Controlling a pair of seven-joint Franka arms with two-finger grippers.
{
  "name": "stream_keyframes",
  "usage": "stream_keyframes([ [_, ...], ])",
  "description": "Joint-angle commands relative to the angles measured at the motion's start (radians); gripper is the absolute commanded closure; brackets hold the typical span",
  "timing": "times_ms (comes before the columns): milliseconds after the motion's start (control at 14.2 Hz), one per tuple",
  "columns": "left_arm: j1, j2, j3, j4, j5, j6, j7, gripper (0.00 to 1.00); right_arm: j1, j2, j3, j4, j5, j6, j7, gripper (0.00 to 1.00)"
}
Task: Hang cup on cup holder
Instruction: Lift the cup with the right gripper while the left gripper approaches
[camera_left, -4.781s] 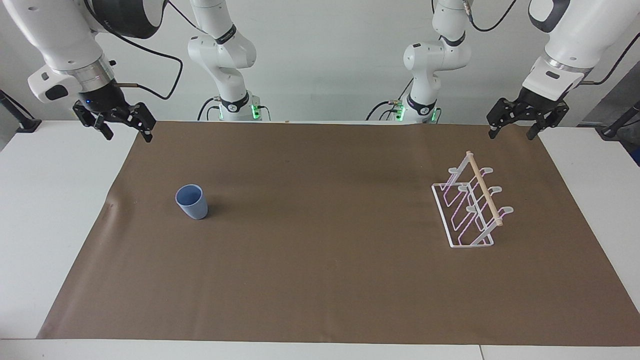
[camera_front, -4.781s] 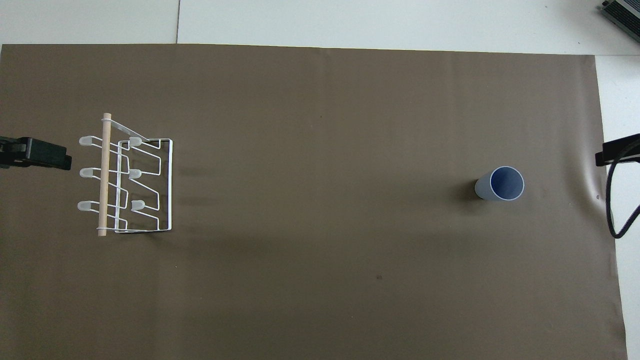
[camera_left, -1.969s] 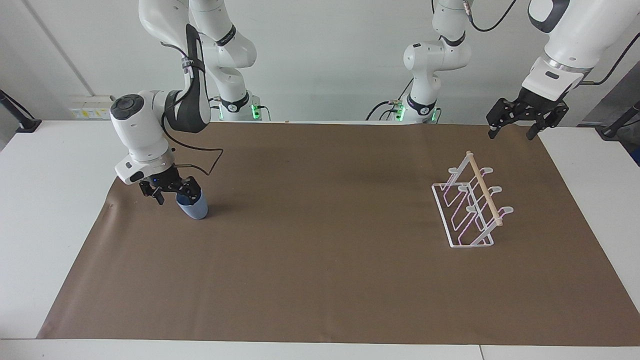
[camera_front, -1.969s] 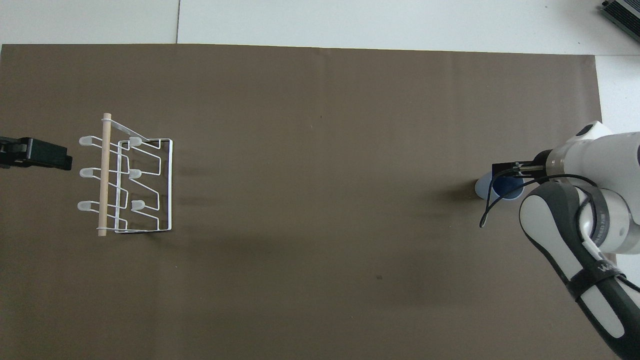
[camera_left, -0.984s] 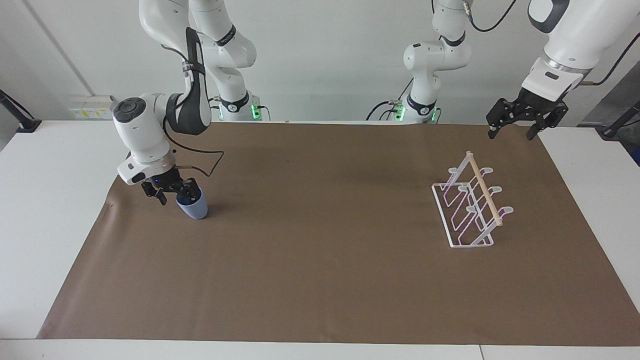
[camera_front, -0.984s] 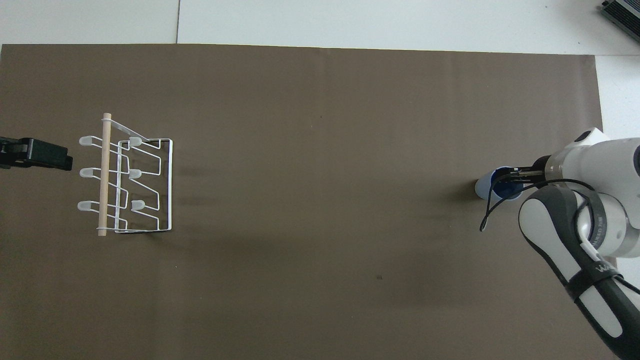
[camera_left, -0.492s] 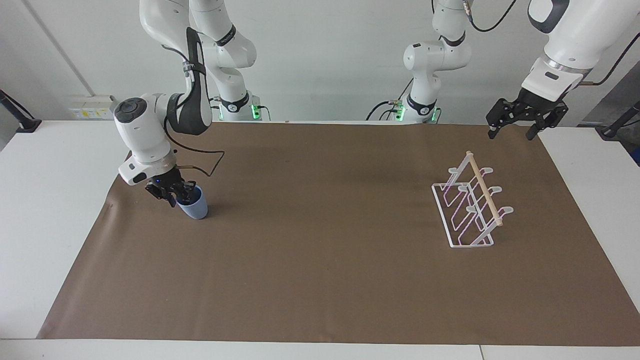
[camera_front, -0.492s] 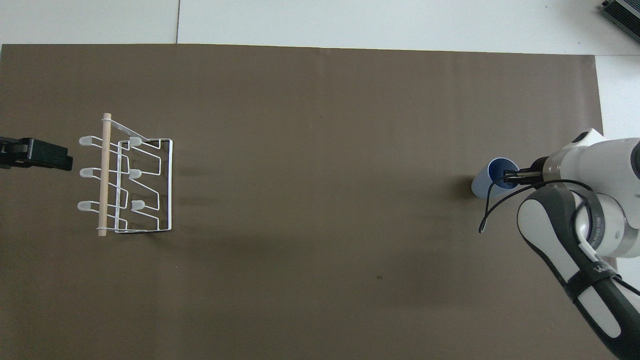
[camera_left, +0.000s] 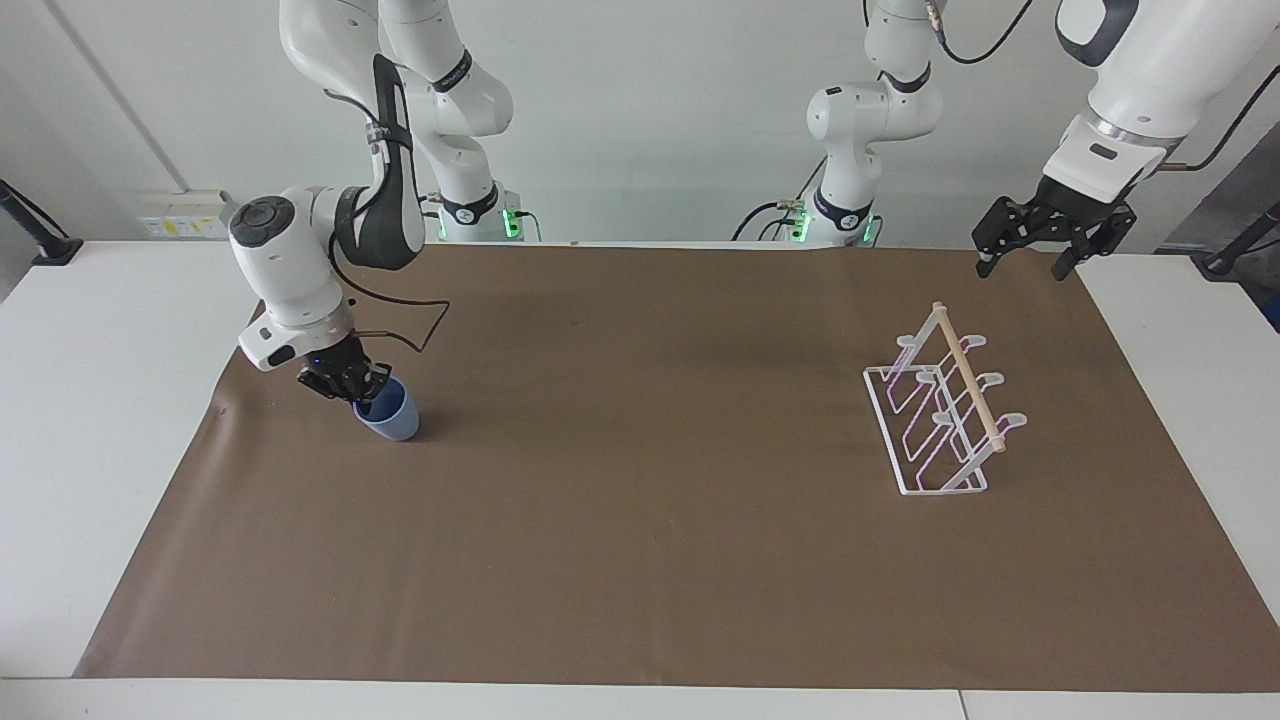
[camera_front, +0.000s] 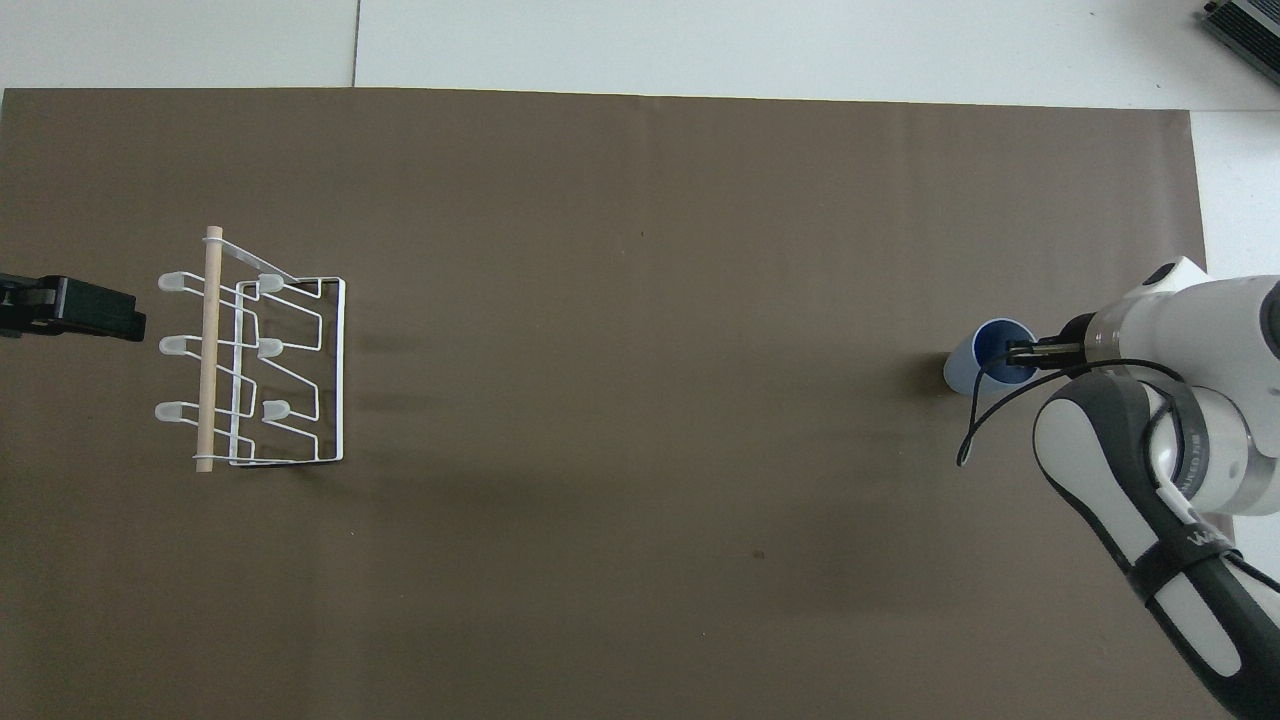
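Note:
The light blue cup (camera_left: 393, 419) stands on the brown mat toward the right arm's end of the table; it also shows in the overhead view (camera_front: 965, 371). My right gripper (camera_left: 356, 386) (camera_front: 1012, 352) is down at the cup, shut on its rim, with one finger inside the mouth. The cup leans slightly. The white wire cup holder with its wooden dowel (camera_left: 967, 378) (camera_front: 210, 350) stands toward the left arm's end, with nothing on its prongs. My left gripper (camera_left: 1035, 247) (camera_front: 75, 307) waits open in the air beside the holder.
A brown mat (camera_left: 640, 480) covers most of the white table (camera_left: 90, 400). The right arm's black cable (camera_front: 985, 420) hangs beside the cup. Bare mat lies between the cup and the holder.
My right gripper has come almost straight down to the cup and closed on its rim. The cup has shifted slightly and tipped. The left arm has not moved.

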Motion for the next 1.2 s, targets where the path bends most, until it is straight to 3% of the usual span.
stream_keyframes([
  [0,0.010,-0.017,-0.003,-0.004,-0.005,-0.013,-0.021,0.00,0.021,0.001,0.027,0.050,0.046,-0.047,-0.013,1.00],
  [352,0.010,-0.011,-0.007,0.051,-0.024,-0.093,-0.032,0.00,-0.035,0.001,0.194,0.181,0.350,-0.133,-0.011,1.00],
  [562,0.015,-0.008,0.006,0.067,-0.153,-0.148,-0.153,0.00,-0.051,0.001,0.300,0.264,0.403,-0.172,-0.011,1.00],
  [773,0.063,-0.008,0.006,0.067,-0.332,-0.150,-0.330,0.00,-0.049,-0.002,0.347,0.290,0.719,-0.173,-0.014,1.00],
  [1125,0.108,-0.074,0.003,-0.074,-0.541,-0.064,-0.498,0.00,-0.049,-0.007,0.444,0.351,0.865,-0.135,-0.005,1.00],
])
